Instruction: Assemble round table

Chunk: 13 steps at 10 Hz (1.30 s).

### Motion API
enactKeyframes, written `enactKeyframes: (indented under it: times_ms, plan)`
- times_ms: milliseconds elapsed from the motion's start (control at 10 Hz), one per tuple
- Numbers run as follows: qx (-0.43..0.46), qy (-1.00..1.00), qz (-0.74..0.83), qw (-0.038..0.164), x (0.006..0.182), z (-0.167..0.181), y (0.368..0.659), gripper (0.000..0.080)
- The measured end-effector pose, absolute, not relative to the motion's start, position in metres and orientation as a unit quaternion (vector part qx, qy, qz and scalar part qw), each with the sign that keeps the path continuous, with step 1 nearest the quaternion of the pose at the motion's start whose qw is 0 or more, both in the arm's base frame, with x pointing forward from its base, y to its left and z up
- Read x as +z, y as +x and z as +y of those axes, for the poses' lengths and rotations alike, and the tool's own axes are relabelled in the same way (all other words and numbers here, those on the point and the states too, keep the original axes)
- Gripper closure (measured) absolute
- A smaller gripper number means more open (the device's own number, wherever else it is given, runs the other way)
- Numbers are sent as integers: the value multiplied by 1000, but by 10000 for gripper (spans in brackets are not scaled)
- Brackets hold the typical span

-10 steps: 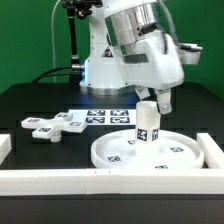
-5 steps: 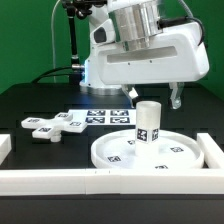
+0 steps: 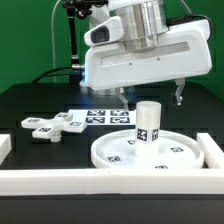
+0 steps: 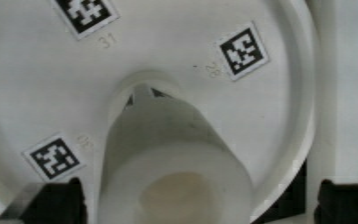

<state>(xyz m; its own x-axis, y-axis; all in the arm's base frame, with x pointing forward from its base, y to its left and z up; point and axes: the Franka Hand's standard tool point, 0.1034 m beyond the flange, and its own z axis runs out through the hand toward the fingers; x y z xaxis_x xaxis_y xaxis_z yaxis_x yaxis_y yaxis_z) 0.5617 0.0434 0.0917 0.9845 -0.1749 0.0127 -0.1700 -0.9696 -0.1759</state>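
Observation:
The round disc [image 3: 150, 153] lies flat on the table at the front, tags up. The short cylindrical leg [image 3: 148, 122] stands upright on its middle. My gripper [image 3: 150, 97] hangs just above the leg's top, open, one finger on each side and clear of it. In the wrist view the leg [image 4: 190, 160] rises toward the camera from the disc [image 4: 87, 90], and the dark fingertips [image 4: 51, 202] stand wide apart on either side of the gripper's centre [image 4: 197, 205]. The cross-shaped foot [image 3: 55, 125] lies on the table toward the exterior view's left.
The marker board [image 3: 108, 117] lies flat behind the disc. A long white rail [image 3: 60, 180] runs along the front, with another bar [image 3: 212, 150] at the exterior view's right. The robot base stands at the back.
The hand has turned about its axis above the leg and the fingers have stayed apart. The leg stays upright on the disc. The foot has not moved.

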Motion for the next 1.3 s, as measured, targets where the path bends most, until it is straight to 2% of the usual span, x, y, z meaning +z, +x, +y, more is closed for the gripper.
enactKeyframes:
  times_ms: [300,800,1000,1300]
  plan:
    - [-32,-994,-80,74,93,38,565,150]
    - [-42,-969,-236,65,93,35,565,150]
    - [-49,-926,-371,37,91,39,566,150]
    - [-37,-859,-510,10,90,42,570,150]
